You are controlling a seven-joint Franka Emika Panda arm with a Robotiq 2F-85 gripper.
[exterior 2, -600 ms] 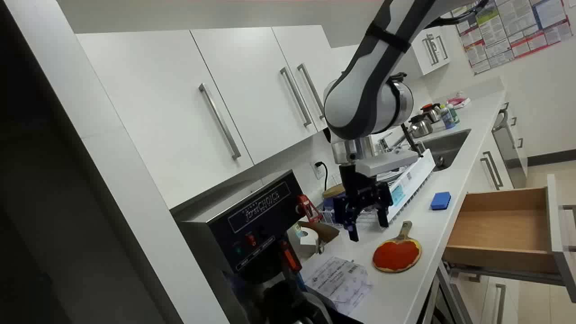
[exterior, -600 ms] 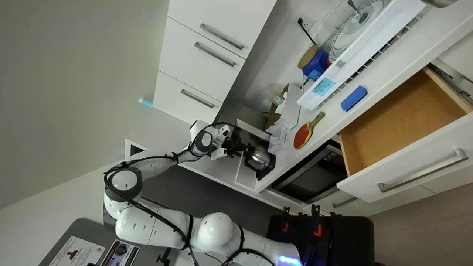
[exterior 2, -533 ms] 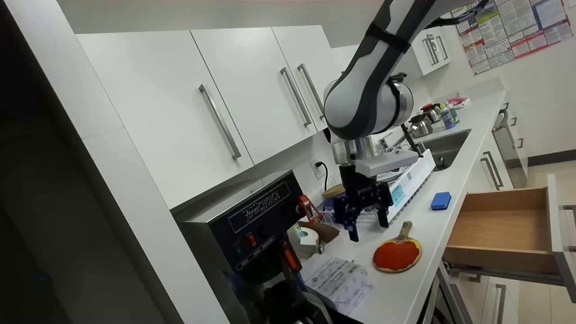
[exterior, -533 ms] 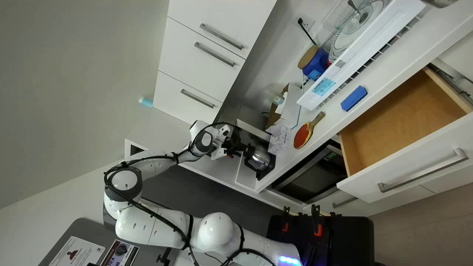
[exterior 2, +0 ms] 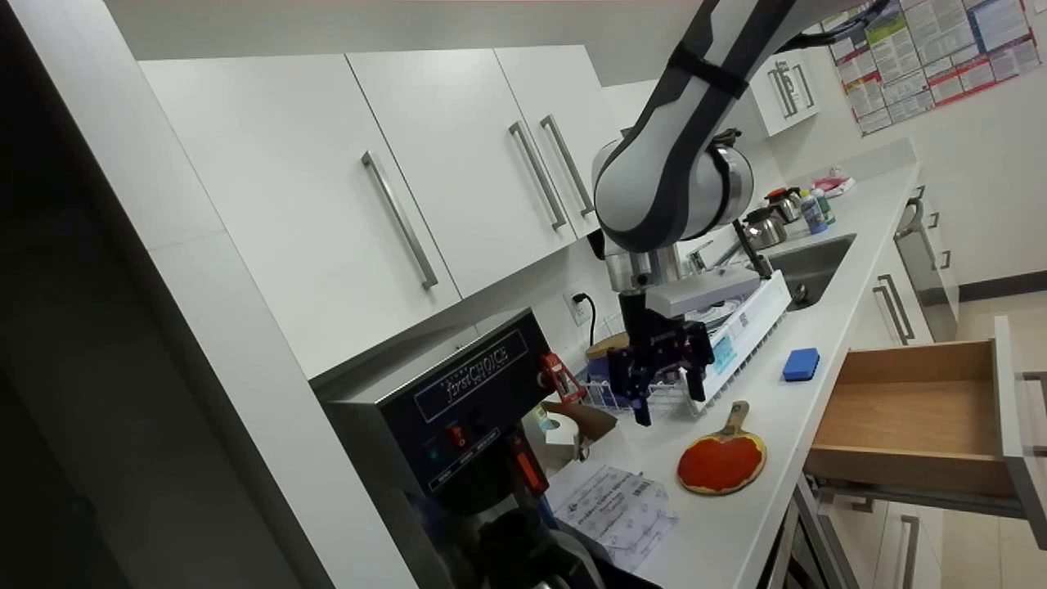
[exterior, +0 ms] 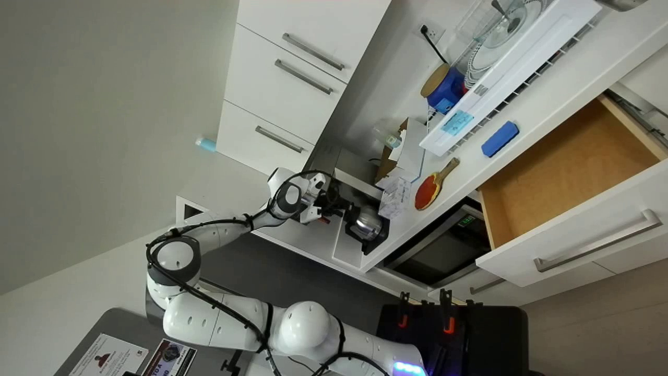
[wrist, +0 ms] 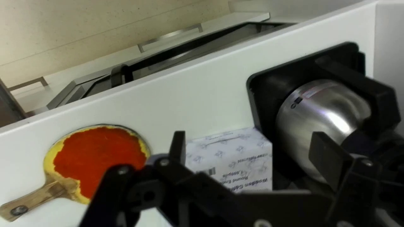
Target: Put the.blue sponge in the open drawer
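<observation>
The blue sponge (exterior: 500,139) lies on the white counter beside the open drawer; it also shows in an exterior view (exterior 2: 801,365). The open drawer (exterior: 569,172) is pulled out, with a tan wooden interior, seen too in an exterior view (exterior 2: 916,409). My gripper (exterior 2: 671,405) is open, points down and hangs above the counter, away from the sponge and near the coffee machine. In the wrist view the open fingers (wrist: 252,148) are wide apart with nothing between them. The sponge and the drawer interior are out of the wrist view.
A red-and-yellow paddle (exterior 2: 721,463) lies on the counter between gripper and sponge. A printed white box (wrist: 227,154) and a steel coffee pot (wrist: 322,116) are below the gripper. The coffee machine (exterior 2: 458,401) stands close by. A white dish rack (exterior: 511,78) runs behind the sponge.
My gripper has shifted slightly level, still open. The sponge, the drawer and the other things have not moved.
</observation>
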